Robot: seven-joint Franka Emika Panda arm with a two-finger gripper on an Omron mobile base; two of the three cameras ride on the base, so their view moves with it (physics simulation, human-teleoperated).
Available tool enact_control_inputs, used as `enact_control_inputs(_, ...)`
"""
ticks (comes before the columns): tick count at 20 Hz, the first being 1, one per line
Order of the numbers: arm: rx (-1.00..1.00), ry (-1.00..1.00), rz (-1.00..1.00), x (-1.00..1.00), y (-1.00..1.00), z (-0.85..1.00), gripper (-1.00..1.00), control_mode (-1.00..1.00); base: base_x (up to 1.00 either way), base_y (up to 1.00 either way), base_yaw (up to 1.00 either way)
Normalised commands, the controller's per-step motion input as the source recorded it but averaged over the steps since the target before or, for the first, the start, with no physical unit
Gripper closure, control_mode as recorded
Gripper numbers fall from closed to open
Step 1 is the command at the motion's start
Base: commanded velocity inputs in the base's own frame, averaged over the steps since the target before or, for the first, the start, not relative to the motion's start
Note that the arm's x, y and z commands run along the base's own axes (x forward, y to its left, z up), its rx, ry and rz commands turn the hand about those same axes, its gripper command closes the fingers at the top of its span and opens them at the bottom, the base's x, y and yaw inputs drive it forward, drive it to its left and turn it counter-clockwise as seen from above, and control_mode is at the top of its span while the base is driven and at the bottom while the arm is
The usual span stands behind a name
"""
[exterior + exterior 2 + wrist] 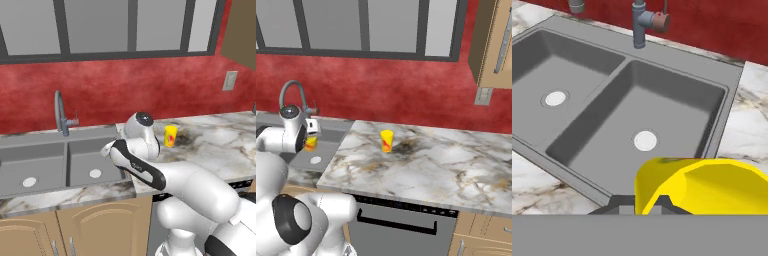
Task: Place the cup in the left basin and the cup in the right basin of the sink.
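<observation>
end effector (641,204): low in hand view, tips mostly hidden behind a yellow cup; looks clamped on it, cup fills the space betw. the tips. In right base view it sits at the sink's right side, orange-yellow cup (311,143) just under the wrist.
held cup (704,186): yellow, open mouth toward camera, tilted; hangs over the sink's near-right rim / table edge, above the right basin's near corner. Not touching the basin floor as far as I can tell.
second cup (170,136): yellow w/ red mark, upright on the table, well right of the sink, near a dark smudge on the marble; also at (386,140).
sink (730,90): grey, double bowl, thin divider down the middle.
left basin (542,65): pale drain, nothing in it.
right basin (677,107): pale drain near centre, open floor all round.
tap (61,112): curved, at back rim behind the divider, red knob on its side.
table (446,160): marble, wide bare stretch right of the second cup, front edge free.
wall (150,85): red, behind the sink.
</observation>
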Motion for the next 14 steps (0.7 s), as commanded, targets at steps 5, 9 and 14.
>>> enact_control_inputs(5, -0.17, 0.00, 0.04, -0.05, 0.40, 0.22, 1.00, -1.00, 0.00, 0.00, 0.00)
enact_control_inputs(9, -0.06, -0.01, 0.10, -0.05, 0.39, 0.18, 1.00, -1.00, 0.00, 0.00, 0.00)
enact_control_inputs(14, 0.00, -0.01, 0.12, -0.04, 0.44, 0.09, 1.00, -1.00, 0.00, 0.00, 0.00)
